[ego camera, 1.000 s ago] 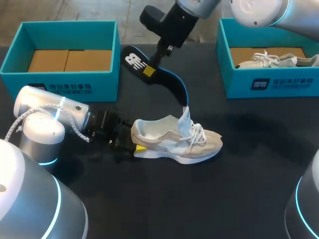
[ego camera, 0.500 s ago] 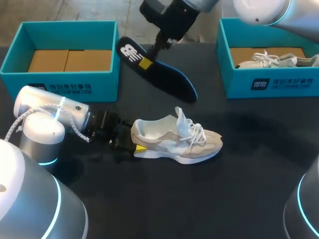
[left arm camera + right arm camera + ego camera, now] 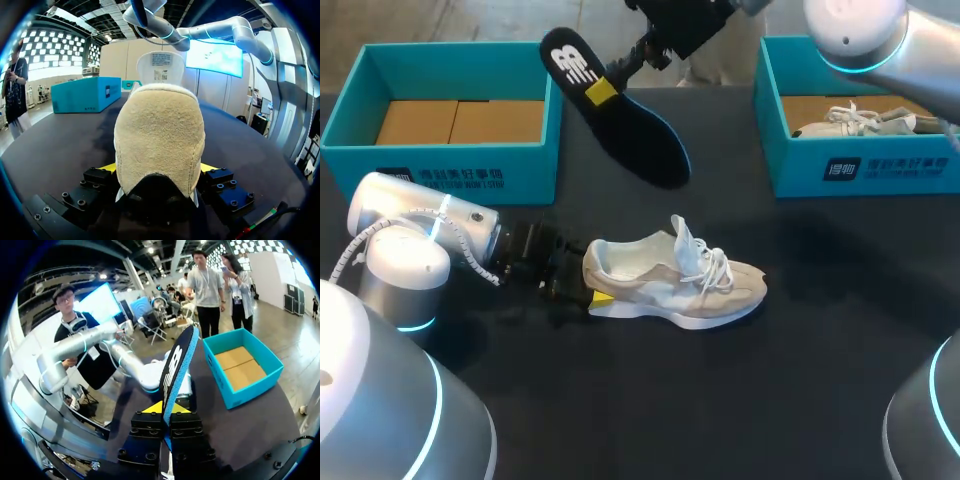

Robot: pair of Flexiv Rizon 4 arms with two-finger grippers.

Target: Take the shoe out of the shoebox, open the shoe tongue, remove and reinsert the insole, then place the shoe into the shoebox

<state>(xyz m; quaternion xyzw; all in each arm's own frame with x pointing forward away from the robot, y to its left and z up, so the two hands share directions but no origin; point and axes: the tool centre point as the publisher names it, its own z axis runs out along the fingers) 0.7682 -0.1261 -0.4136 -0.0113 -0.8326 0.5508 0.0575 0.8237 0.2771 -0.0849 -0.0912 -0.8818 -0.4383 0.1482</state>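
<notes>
A beige and white shoe (image 3: 675, 278) lies on its sole mid-table, toe to the right, tongue (image 3: 685, 240) standing up. My left gripper (image 3: 590, 292) is low at the heel. In the left wrist view the suede heel (image 3: 160, 130) fills the space between its fingers (image 3: 210, 167), which press it from both sides. My right gripper (image 3: 603, 90) is raised behind the shoe, shut on a black insole (image 3: 630, 125) with a blue edge. The insole hangs slanted in the air, clear of the shoe. In the right wrist view the insole (image 3: 175, 365) stands edge-on between the shut fingers (image 3: 162, 407).
A teal shoebox (image 3: 440, 160) with a cardboard bottom stands at the back left. A second teal box (image 3: 860, 170) at the back right holds another pale shoe (image 3: 865, 120). Dark tabletop (image 3: 720, 400) stretches in front of the shoe.
My right arm has pulled the insole's front end out of the shoe and lifted it up, back and to the left. The shoe and my left gripper have stayed put.
</notes>
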